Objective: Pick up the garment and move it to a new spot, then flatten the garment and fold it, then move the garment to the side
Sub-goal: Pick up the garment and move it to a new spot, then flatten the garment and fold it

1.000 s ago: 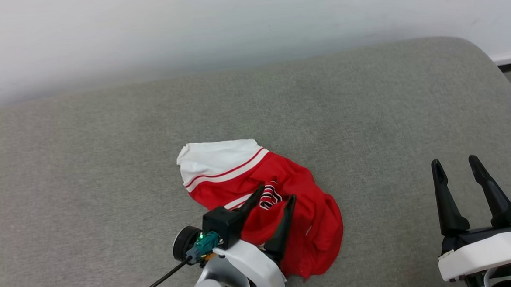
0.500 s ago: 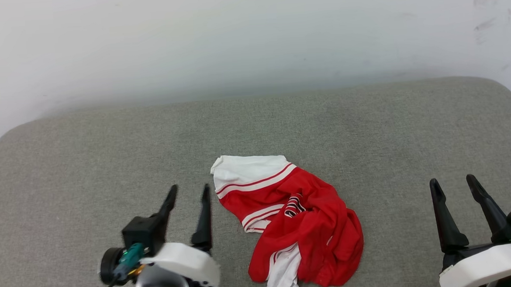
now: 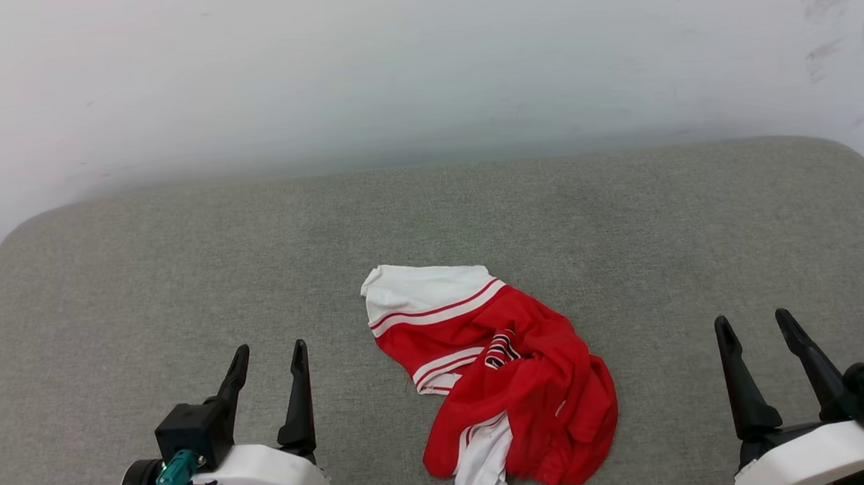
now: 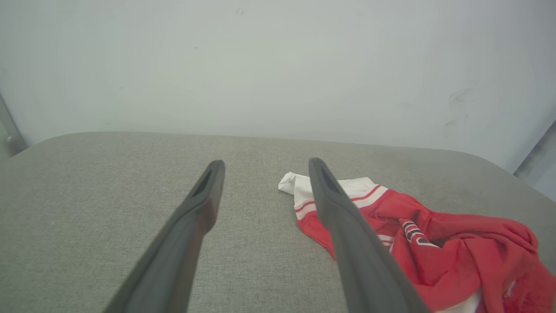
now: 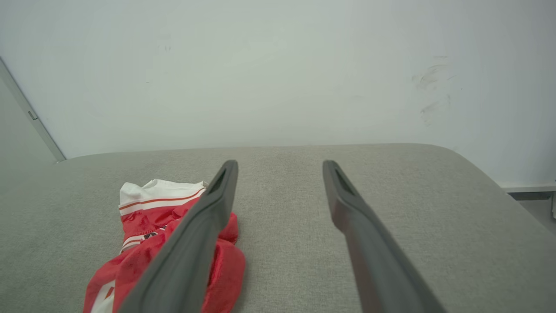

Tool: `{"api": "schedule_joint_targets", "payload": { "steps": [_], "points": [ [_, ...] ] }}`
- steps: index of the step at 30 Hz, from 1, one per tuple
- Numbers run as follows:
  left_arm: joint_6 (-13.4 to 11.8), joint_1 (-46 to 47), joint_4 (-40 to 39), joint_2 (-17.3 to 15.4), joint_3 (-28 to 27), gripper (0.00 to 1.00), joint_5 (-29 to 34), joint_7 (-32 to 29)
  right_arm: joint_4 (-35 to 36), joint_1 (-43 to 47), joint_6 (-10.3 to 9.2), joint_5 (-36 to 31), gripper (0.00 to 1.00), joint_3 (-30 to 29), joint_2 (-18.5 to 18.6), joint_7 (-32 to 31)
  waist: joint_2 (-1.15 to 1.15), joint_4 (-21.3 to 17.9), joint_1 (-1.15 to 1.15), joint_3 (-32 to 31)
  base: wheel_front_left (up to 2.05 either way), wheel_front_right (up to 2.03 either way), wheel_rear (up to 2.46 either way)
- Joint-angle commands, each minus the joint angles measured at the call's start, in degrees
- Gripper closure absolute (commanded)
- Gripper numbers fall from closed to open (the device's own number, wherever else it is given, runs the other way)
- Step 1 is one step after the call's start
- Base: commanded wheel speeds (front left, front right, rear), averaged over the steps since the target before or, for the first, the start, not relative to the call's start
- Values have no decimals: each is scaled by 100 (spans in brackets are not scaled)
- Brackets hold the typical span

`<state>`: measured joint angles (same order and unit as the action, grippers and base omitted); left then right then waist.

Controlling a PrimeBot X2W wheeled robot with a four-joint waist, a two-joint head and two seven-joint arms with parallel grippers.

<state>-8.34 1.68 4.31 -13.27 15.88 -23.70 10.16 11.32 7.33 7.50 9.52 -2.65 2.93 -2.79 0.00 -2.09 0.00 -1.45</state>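
Garment (image 3: 528,385) lies crumpled mid-way across the grey cushion (image 3: 182,270), toward its near edge. It looks light, soft and floppy, and would likely sag from a single pinch. Left gripper (image 3: 271,347) and right gripper (image 3: 752,317) flank it, well apart, fingers spread and empty. The white sleeve (image 3: 419,287) at its far-left end looks the cleanest hold.

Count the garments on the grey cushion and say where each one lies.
1. The garment lies crumpled on the grey cushion, between the left gripper and the right gripper, both open and clear of it. Its folds could hide something smaller.
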Motion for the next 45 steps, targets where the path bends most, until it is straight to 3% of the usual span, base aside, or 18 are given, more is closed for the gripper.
{"api": "schedule_joint_targets", "payload": {
  "steps": [1,16,24,33,40,45],
  "points": [
    [-27,-17,-29,10,5,0,-7,-16,9,9,-3,5,0,16,-8,7,0,10,0,5,0,0,0],
    [-83,29,-91,-40,30,0,-81,-128,11,-67,-3,-7,0,16,-8,2,0,-14,0,63,0,0,0],
    [448,1182,-23,-157,231,0,-254,-789,51,-231,-2,8,0,26,-8,58,0,-142,0,378,0,0,0],
    [1177,2969,1185,-293,514,0,-809,-2595,-84,-541,-2,121,0,61,-8,254,0,-573,0,1036,0,0,0],
    [1385,3497,2268,-560,844,0,-1092,-4123,-342,-700,-3,257,0,86,-9,491,0,-866,0,1354,0,0,0],
    [1455,3601,2780,-638,1023,0,-1203,-4748,-464,-833,-3,325,0,115,-8,607,0,-980,0,1532,0,0,0]
  ]
}}
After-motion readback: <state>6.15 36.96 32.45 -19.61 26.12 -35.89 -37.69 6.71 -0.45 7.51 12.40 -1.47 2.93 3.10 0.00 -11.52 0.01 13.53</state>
